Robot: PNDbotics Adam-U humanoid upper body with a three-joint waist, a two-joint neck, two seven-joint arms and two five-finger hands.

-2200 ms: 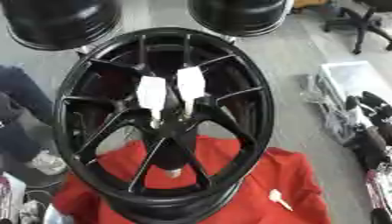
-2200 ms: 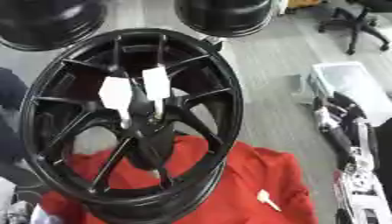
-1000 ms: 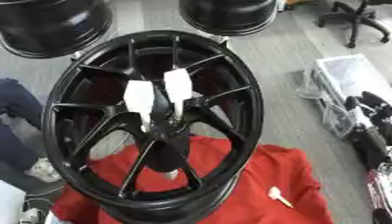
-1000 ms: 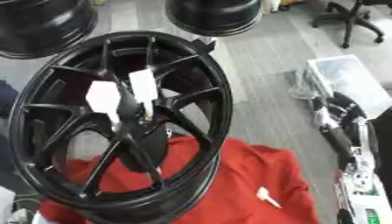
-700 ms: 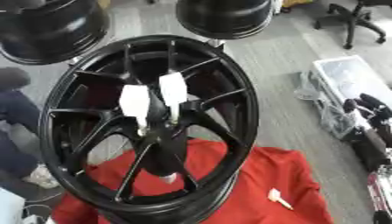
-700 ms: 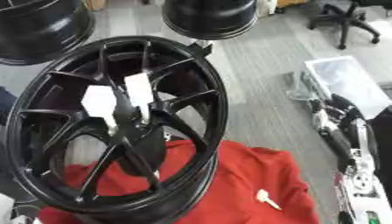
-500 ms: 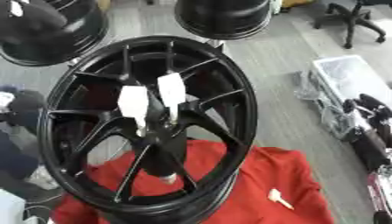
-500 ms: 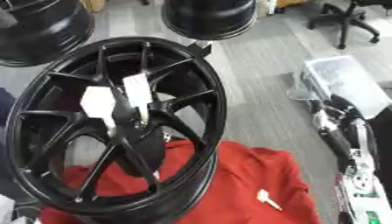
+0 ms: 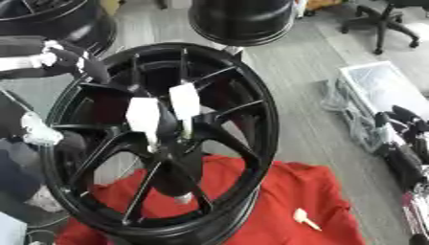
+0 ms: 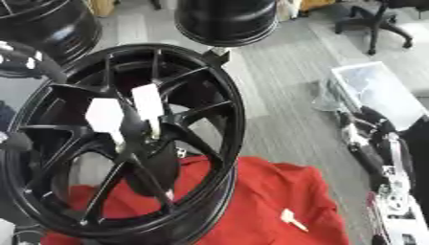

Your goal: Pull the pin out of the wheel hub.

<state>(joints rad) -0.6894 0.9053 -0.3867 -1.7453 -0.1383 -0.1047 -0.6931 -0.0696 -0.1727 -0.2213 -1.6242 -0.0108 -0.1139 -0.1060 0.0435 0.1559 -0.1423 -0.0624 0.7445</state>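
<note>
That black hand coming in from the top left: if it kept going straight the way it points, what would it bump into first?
Probably the black wheel. The left hand points right and slightly down at its upper-left rim and spokes, seemingly right at them already, though depth is unclear. The white tabs at the hub lie further along.

no readable text, two blank white tags [image 9: 164,111] on wheel hub [image 9: 167,143]

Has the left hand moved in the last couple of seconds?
Yes. The left hand has come in from the left edge to the upper-left rim of the wheel; earlier it was out of view.
</note>
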